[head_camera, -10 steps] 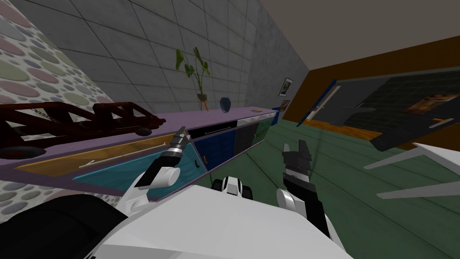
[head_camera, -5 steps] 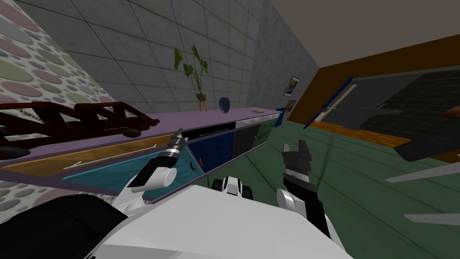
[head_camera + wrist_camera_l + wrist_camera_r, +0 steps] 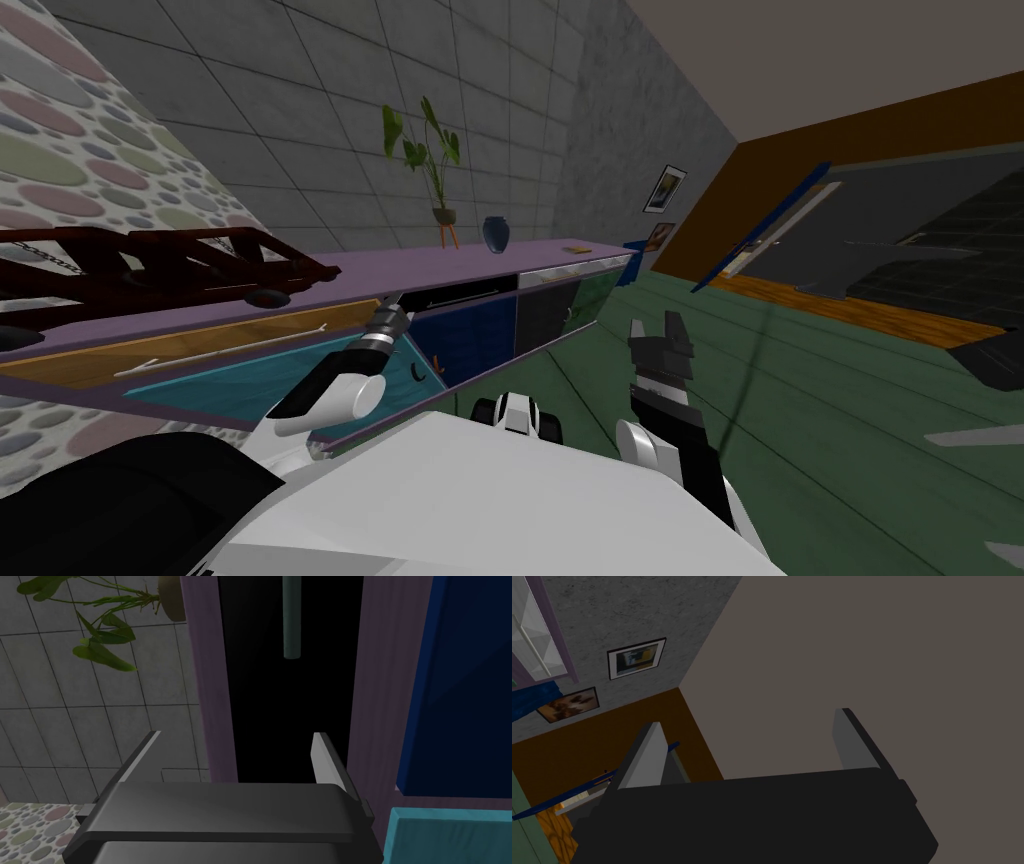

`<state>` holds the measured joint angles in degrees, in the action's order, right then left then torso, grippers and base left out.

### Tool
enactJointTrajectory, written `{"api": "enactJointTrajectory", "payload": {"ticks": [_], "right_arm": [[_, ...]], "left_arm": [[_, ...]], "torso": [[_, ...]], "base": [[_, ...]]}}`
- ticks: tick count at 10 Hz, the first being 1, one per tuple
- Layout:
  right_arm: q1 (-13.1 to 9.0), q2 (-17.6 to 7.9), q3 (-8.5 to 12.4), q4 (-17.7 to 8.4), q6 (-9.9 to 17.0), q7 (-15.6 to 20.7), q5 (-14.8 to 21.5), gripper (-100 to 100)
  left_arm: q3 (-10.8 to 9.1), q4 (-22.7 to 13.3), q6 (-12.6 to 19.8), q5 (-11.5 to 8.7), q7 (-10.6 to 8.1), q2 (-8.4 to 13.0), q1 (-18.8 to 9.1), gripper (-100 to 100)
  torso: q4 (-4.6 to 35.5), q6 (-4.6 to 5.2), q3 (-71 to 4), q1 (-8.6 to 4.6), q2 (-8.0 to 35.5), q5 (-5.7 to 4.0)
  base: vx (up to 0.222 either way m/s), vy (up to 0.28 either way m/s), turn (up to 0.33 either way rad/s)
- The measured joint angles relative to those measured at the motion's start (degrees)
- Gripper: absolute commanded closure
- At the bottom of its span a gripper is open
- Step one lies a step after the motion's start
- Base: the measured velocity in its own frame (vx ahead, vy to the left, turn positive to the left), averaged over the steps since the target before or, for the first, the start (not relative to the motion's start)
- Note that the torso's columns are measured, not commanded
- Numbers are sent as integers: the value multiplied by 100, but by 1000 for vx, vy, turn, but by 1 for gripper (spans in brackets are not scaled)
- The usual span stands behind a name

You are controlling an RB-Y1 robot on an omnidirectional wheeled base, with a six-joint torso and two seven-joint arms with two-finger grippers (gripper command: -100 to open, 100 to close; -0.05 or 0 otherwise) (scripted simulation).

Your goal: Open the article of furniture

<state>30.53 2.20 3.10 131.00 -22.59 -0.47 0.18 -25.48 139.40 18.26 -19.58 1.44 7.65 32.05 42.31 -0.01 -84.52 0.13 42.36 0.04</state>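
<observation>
Now | left gripper (fingers apart) facing black drawer | handle ahead

Leafy green plant in a small pot on orange legs, upright against the grey tiled wall. Near it, apart from the pot, a dark blue vase. Further along, a small flat tan thing. At the near end, a long dark red model vehicle with lattice frame and black wheels, before a pebble-patterned wall. On the rough grey end wall, an upper picture and a lower picture. Green plank floor. Blue door ajar in a brown wall.
</observation>
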Motion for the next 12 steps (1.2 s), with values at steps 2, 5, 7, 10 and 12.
{"api": "enactJointTrajectory", "payload": {"ticks": [2,5,7,10,12], "right_arm": [[1,1,0,0,0,0,0,0],[0,-1,1,0,0,0,0,0],[-1,0,0,0,0,0,0,0],[0,0,0,0,0,0,0,0],[-1,0,0,0,0,0,0,0]], "left_arm": [[-174,25,324,-177,-27,-52,21,-100],[-340,90,661,-369,-53,-104,101,-100],[-437,136,908,-443,-73,-126,88,-100],[-611,185,1295,-623,-90,-155,115,-100],[-724,236,1527,-735,-112,-140,141,-100]], "torso": [[-6,1,-12,-26,-19,-8],[0,0,-1,-4,-2,-1],[-1,1,-1,-22,-2,-6],[-4,1,-7,-11,-10,-4],[0,1,1,-10,1,-4]], "base": [[119,-147,104],[73,-81,85],[79,-115,82],[88,-119,99],[71,-118,79]]}}
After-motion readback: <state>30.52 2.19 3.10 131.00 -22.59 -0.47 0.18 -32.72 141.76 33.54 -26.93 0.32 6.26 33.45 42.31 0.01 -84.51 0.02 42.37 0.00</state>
